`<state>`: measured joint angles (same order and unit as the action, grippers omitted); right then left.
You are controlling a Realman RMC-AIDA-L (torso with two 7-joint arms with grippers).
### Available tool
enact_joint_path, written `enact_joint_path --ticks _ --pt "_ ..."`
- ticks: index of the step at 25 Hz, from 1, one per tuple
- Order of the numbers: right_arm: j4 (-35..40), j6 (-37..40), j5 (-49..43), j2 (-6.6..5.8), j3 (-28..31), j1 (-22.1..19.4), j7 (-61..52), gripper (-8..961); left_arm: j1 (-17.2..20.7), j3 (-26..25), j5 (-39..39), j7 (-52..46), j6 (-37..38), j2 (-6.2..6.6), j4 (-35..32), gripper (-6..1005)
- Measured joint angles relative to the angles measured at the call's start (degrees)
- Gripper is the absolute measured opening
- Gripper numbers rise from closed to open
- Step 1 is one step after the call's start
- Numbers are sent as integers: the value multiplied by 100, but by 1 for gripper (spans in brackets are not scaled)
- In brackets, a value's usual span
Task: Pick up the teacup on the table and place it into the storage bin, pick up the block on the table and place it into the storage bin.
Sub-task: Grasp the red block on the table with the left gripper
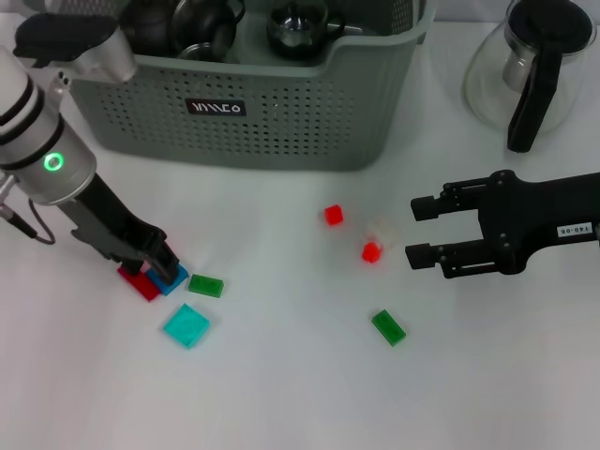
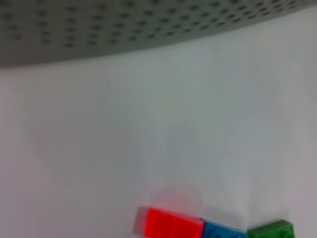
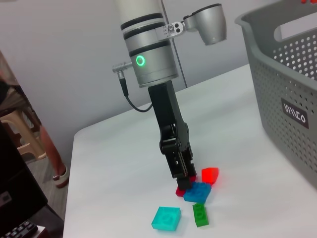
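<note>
The left gripper (image 1: pixel 161 265) is down on the blue block (image 1: pixel 170 281) near the table's (image 1: pixel 281 394) left edge; whether it grips is unclear. The right gripper (image 1: pixel 424 230) hovers open near the right edge.

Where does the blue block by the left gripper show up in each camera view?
Head view: the blue block lies low on the left, under the left gripper, between a red block and a green block.
Left wrist view: at the bottom edge, between red and green.
Right wrist view: low centre, below the left gripper.
Shared landmark: the storage bin.
</note>
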<state>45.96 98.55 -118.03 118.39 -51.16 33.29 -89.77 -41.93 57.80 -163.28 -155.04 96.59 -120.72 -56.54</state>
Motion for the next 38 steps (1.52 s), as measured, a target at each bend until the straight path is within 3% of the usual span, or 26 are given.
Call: enact_joint_path --ticks 11,23,25,32,38 --pt "0 6 0 3 0 -13 21 714 -382 2 -12 58 -540 5 460 537" --pt "0 6 20 0 0 -21 16 713 6 -64 269 314 28 -25 -798 538" --pt "0 4 22 0 0 -9 29 713 75 -40 276 697 -117 -52 -820 538" --pt "0 3 27 2 0 25 46 713 556 21 255 2966 -878 -344 -1136 539" --pt "0 -32 27 24 0 13 48 713 710 25 363 3598 -1098 -327 -1246 539"
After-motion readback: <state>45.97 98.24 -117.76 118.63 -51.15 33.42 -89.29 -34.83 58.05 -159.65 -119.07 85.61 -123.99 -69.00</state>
